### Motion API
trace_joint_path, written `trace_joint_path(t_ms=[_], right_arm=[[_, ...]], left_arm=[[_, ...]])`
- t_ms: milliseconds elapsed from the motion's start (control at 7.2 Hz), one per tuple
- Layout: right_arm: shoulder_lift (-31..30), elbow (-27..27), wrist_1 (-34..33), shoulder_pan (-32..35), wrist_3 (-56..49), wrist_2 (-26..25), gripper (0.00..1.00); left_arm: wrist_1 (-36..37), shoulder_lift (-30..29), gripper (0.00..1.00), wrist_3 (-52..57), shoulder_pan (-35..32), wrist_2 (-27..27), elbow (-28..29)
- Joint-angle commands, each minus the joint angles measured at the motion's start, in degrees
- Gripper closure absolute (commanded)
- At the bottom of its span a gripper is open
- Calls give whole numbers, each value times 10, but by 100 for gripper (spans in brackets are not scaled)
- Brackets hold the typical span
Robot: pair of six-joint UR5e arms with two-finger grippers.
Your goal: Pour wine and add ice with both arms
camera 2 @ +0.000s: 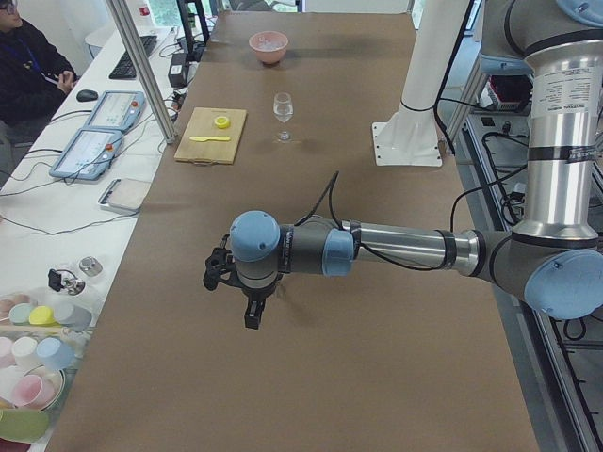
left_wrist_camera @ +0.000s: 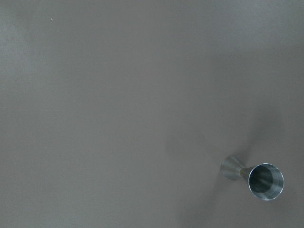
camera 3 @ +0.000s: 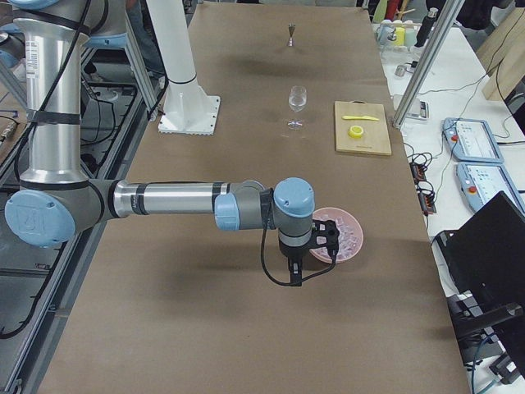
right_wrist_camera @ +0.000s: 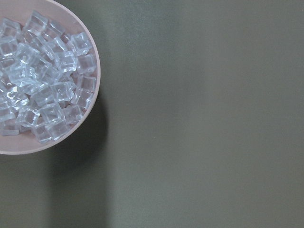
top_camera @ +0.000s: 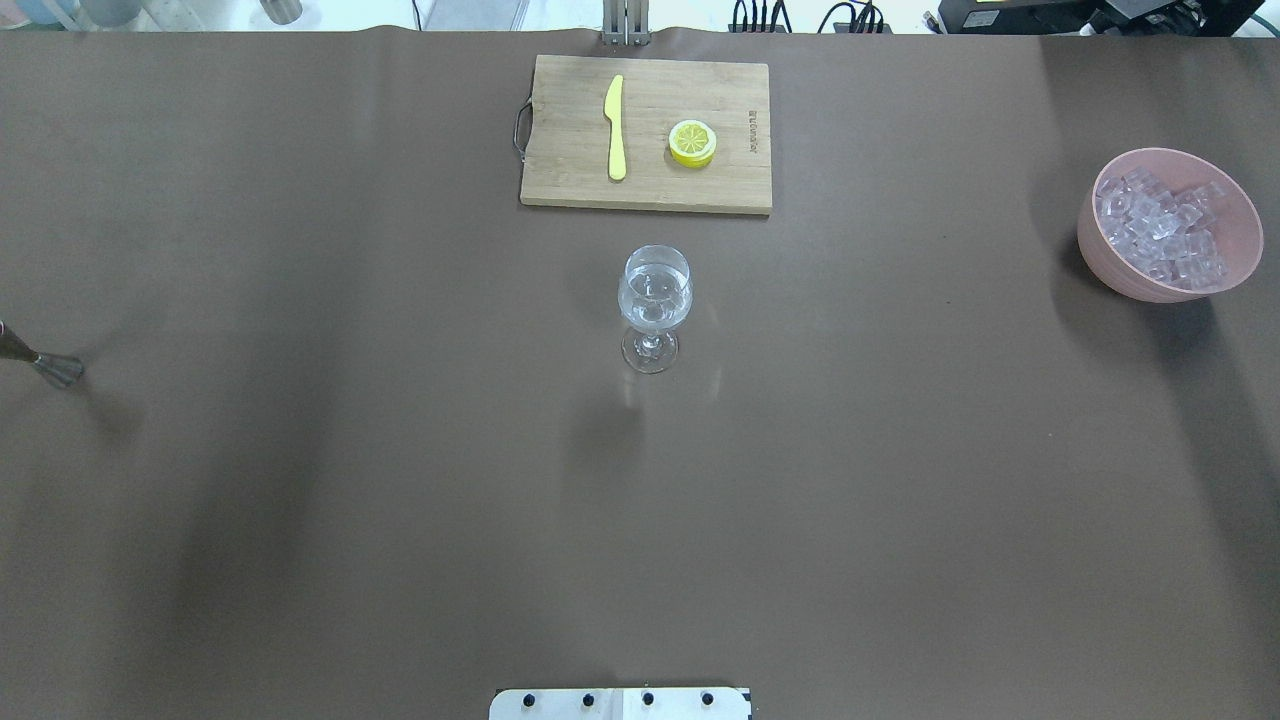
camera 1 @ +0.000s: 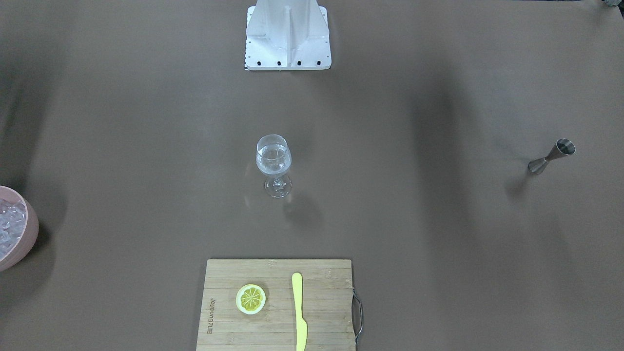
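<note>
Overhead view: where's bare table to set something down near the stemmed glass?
Wide bare brown table lies between the clear stemmed glass and the steel jigger, between the glass and the pink round bowl of ice, and toward the white pedestal base. Tightest: the strip between glass and wooden cutting board.

1. Counter point(top_camera: 300, 500): brown matte covering, soft shadows.
2. White side desk point(camera 2: 47, 254): beside the counter, carries two control tablets point(camera 2: 85, 153) and a keyboard point(camera 2: 132, 58).
3. Aluminium post point(camera 2: 143, 71): upright at the counter edge.
</note>
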Motion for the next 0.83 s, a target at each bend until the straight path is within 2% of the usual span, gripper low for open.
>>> trace_joint_path(t_ms=[0, 139, 416, 694], right_arm=[[0, 23, 27, -8, 2, 11, 0], [-5, 24, 57, -6, -2, 48, 0], [-27, 18, 83, -6, 6, 76, 0], [-27, 21, 88, -6, -4, 77, 0]], left_arm=[[-2, -4, 2, -1, 0, -1, -1], [-2, -6, 2, -1, 0, -2, 1], [-36, -17, 2, -1, 0, -2, 1], [-91, -19, 2, -1, 0, -1, 10]])
